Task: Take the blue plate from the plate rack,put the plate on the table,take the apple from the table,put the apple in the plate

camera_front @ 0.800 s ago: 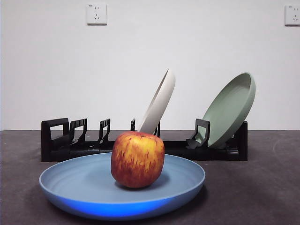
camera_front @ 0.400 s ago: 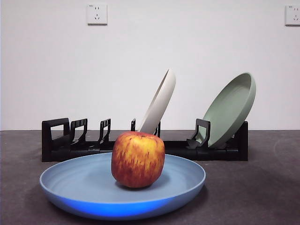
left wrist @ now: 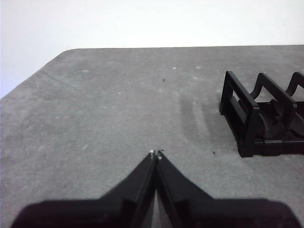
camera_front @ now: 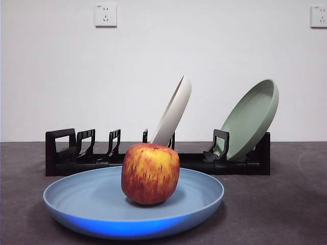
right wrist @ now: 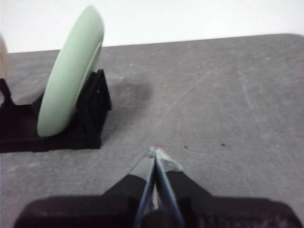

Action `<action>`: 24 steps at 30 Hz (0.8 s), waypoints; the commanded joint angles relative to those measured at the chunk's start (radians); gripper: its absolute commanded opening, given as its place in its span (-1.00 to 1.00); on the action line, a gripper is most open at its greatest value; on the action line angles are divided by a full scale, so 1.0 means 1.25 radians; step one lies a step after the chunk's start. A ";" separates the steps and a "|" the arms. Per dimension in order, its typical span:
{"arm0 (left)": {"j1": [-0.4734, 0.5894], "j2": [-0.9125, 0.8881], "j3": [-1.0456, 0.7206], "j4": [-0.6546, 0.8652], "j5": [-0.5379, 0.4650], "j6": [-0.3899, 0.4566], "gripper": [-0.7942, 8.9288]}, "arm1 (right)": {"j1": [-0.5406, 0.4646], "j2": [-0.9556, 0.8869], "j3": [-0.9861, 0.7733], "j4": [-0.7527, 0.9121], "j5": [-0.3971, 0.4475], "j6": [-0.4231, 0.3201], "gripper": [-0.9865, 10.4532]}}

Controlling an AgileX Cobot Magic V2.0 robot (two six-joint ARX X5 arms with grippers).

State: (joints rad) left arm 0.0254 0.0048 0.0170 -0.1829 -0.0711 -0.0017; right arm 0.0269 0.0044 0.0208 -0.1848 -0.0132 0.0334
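The apple, red streaked over yellow-orange, sits upright in the middle of the blue plate, which lies flat on the dark grey table at the front. Behind them stands the black plate rack; its looped end also shows in the left wrist view. My left gripper is shut and empty over bare table beside the rack's end. My right gripper is shut and empty over bare table near the rack's other end. Neither gripper shows in the front view.
A cream-white plate leans in the rack's middle slot. A sage-green plate leans at the rack's right end and also shows in the right wrist view. A white wall with two sockets stands behind.
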 commanded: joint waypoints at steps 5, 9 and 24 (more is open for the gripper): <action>0.003 -0.002 -0.011 0.003 -0.001 -0.007 -0.84 | 0.009 -0.003 -0.012 0.003 -0.030 0.077 -0.83; 0.003 -0.002 -0.011 0.003 -0.002 -0.007 -0.84 | 0.011 -0.003 -0.011 0.004 -0.026 0.119 -0.83; 0.003 -0.002 -0.011 0.003 -0.002 -0.007 -0.84 | 0.011 -0.003 -0.011 0.004 -0.027 0.119 -0.83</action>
State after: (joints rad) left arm 0.0254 0.0048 0.0170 -0.1829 -0.0711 -0.0040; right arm 0.0391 0.0040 0.0204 -0.1818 -0.0456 0.1726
